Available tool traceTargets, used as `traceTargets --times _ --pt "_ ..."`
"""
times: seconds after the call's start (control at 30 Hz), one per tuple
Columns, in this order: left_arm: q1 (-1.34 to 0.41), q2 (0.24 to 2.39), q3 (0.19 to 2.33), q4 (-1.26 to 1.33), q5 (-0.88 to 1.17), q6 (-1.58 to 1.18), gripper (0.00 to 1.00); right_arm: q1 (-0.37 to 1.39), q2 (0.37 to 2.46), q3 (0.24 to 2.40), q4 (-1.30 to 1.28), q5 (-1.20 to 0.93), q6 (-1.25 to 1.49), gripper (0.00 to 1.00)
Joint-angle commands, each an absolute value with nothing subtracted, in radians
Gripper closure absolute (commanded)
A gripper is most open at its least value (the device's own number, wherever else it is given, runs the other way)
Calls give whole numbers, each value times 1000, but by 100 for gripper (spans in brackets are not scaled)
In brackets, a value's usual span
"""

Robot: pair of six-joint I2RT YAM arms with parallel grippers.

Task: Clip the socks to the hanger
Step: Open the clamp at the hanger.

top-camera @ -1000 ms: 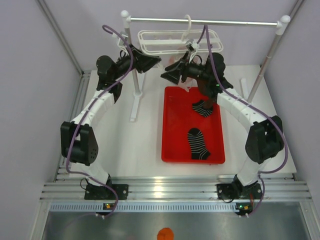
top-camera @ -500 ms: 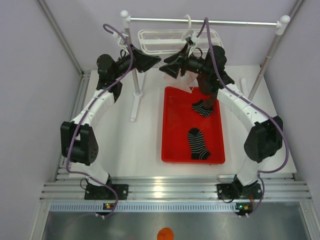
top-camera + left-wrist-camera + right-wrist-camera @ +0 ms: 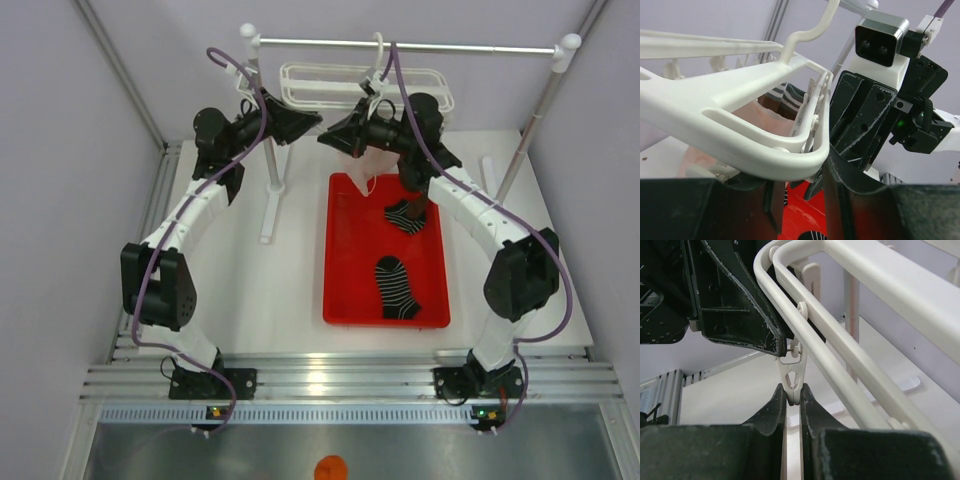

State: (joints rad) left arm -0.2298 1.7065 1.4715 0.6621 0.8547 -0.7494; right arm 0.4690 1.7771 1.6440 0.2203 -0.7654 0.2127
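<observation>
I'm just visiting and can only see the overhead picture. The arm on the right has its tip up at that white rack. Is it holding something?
Observer: Yes. Its wrist camera shows the right gripper shut on a small white peg dangling from a rail of the hanger.
Visitor: And the other arm?
Observer: The left gripper has the hanger's curved rim between its fingers.
Visitor: Any socks up there?
Observer: The left wrist view shows a dark striped sock behind the frame, beside pale pink fabric; what holds it is hidden.
</observation>
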Motion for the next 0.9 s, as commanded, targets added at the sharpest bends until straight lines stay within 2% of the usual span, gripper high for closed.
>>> traceTargets --times 0.0,0.1,0.3,0.57,0.87 --pt "-239 1671 1486 660 874 -730 81 472 1773 1664 321 -773 244 100" --pt "-239 1651 1462 679 874 -730 67 465 1778 1655 357 -798 299 100" --pt "-236 1637 1439 713 861 -753 57 449 1802 1660 422 -847 432 100" --pt "-236 1646 1442 768 861 -807 52 434 1822 1664 474 -879 555 100" --pt "-233 1637 1428 782 847 -816 52 419 1841 1663 522 -894 624 100"
